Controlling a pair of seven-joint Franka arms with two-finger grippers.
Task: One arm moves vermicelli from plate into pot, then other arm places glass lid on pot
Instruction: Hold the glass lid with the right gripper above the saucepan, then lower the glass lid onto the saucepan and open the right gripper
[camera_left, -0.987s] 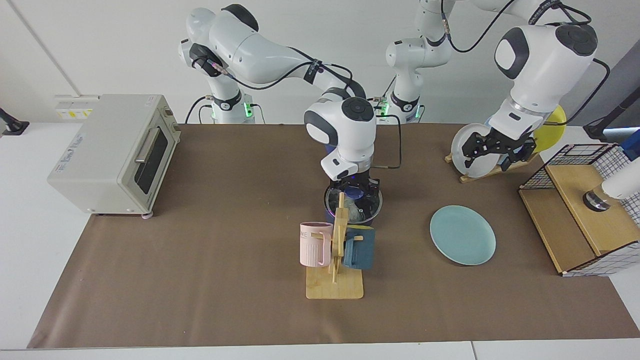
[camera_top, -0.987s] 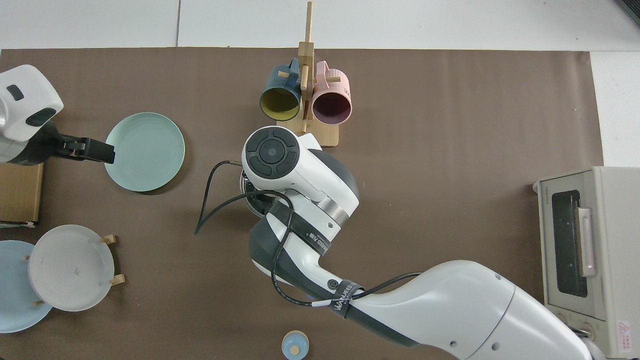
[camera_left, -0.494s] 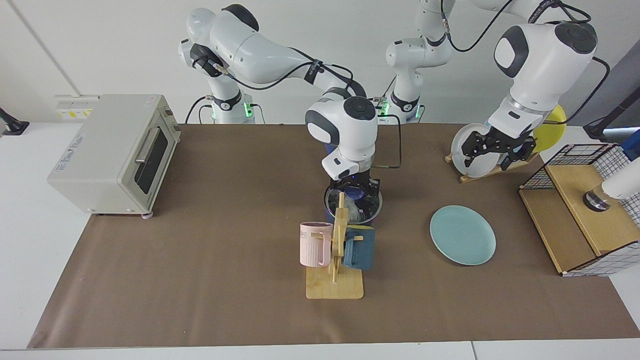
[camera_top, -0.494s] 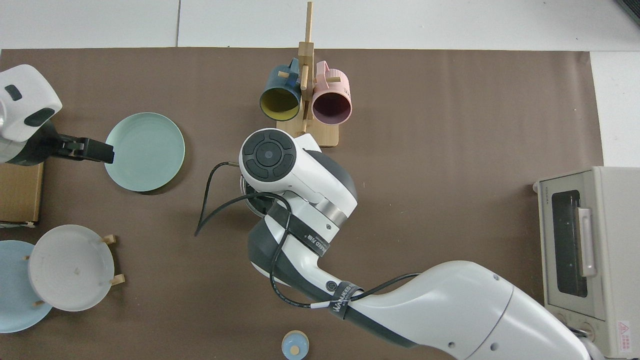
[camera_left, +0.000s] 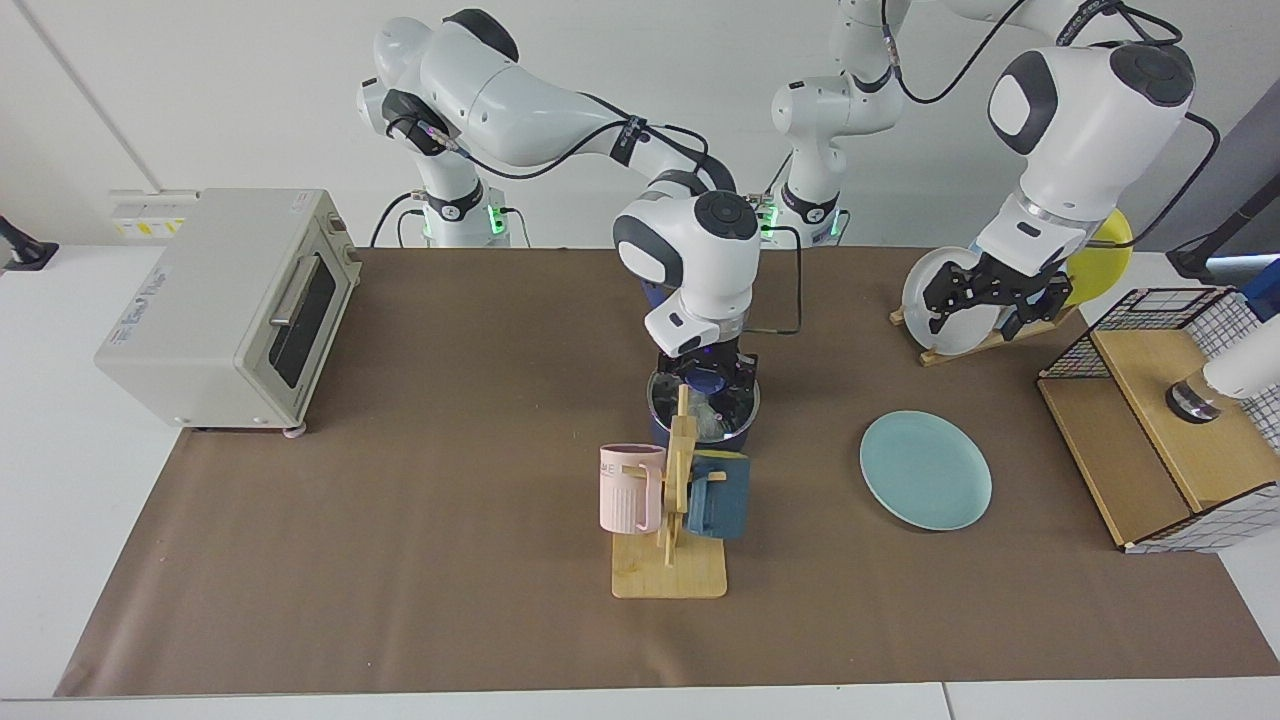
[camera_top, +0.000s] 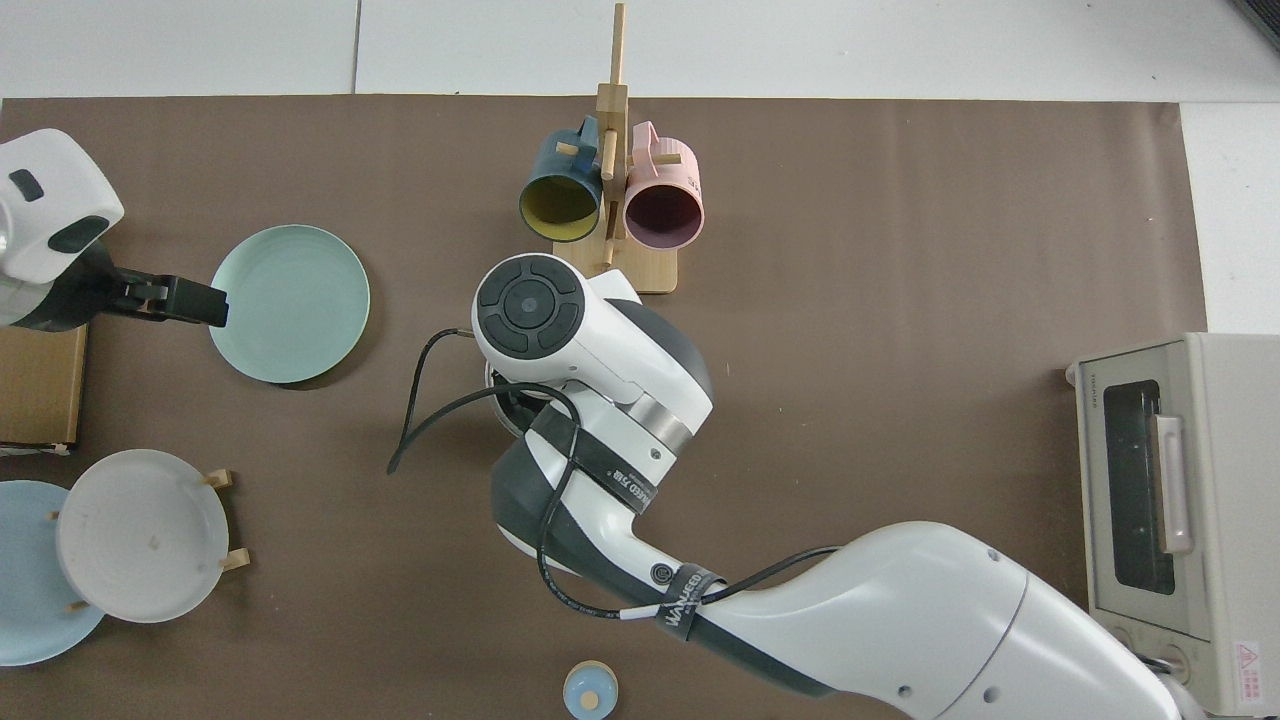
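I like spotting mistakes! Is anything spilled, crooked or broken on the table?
Nothing stands out. The glass lid sits level on the pot, under the right gripper. The teal plate lies flat, with no vermicelli on it. The left gripper waits by the plate rack.

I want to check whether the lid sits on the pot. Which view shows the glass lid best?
The facing view: the glass lid shows on the pot under the right gripper. In the top view the right arm hides nearly all of it.

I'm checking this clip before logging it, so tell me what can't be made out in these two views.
- Top view: the pot and glass lid are hidden under the right arm's wrist.
- Facing view: the mug rack covers the pot's front; the vermicelli shows only faintly.
- Right gripper: whether it grips the knob is unclear.
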